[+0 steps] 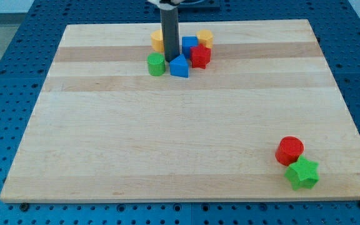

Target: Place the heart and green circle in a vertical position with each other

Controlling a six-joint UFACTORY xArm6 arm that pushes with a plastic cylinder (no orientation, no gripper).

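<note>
Crowding my tip (169, 60) — green circle (156, 64), blue block (179, 67), red block (200, 56).

No readable text, labels, brands, numbers or signs anywhere in the camera view. Wooden board (186, 125): bare grain, unmarked. Blocks in the cluster at 12 o'clock and the pair at 4 o'clock: plain coloured faces, no lettering. Dark rod: no visible marking. Blue perforated surface (5, 75) around the board: holes only, no print.
</note>
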